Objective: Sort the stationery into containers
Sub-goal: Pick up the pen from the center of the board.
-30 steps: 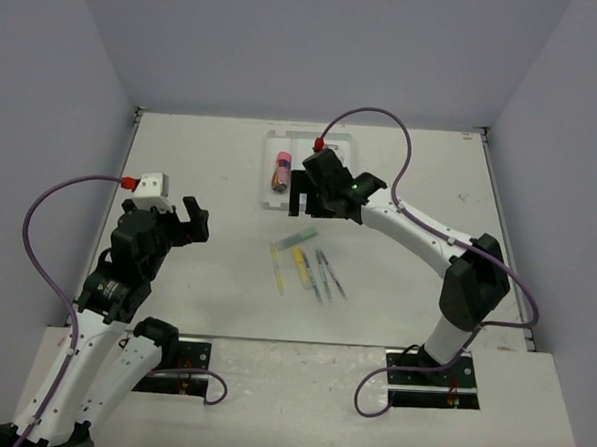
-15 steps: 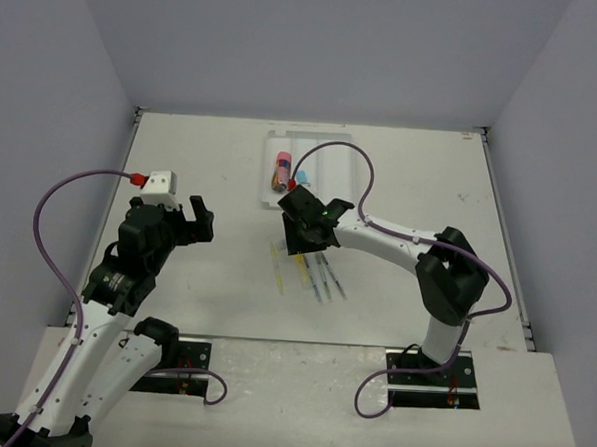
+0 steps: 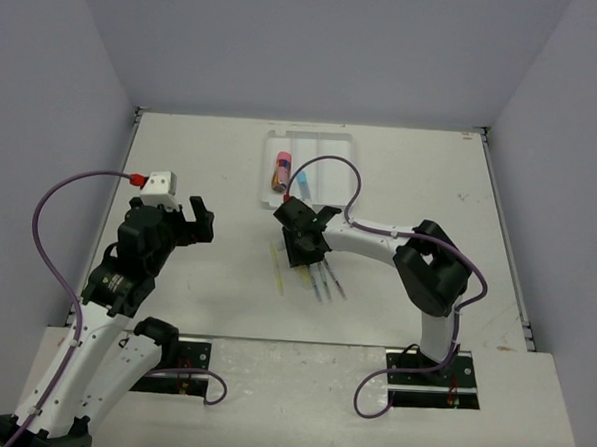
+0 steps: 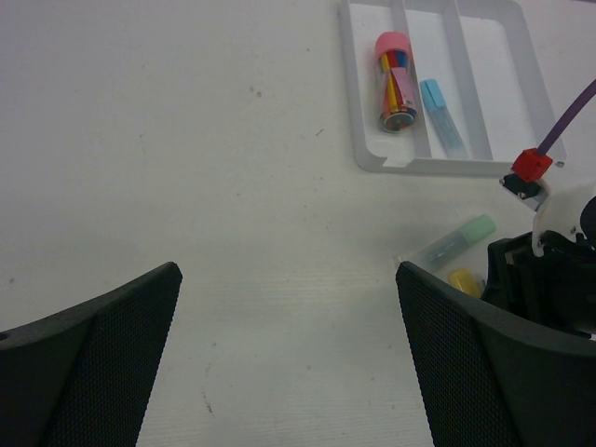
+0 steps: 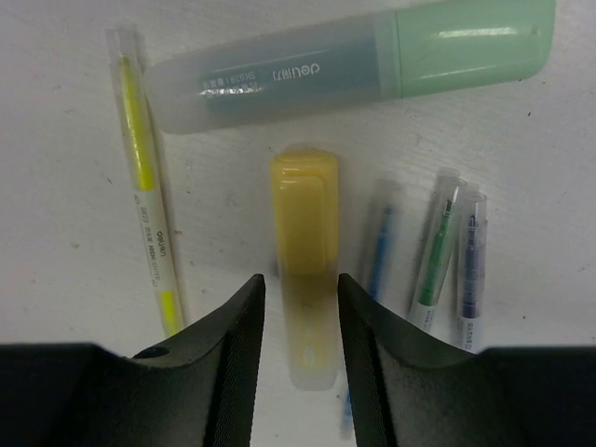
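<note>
Yellow marker point(image 5: 304, 270) lengthwise between jaws

The yellow marker point(image 5: 305, 270) is glossy, translucent plastic; the mint green marker point(image 5: 354, 60) looks smooth and satin. The tabletop point(image 4: 186, 140) is matt white, faintly speckled. The tray point(image 4: 438, 166) is smooth whitish plastic, and the left fingers point(image 4: 102, 363) are finely dimpled black.

"deli" on mint marker point(image 5: 354, 58) (small print)

The top camera looks down on the whole table point(image 3: 182, 157). The left wrist views from well back, the right wrist from close above the yellow marker point(image 5: 304, 261), which both show.
</note>
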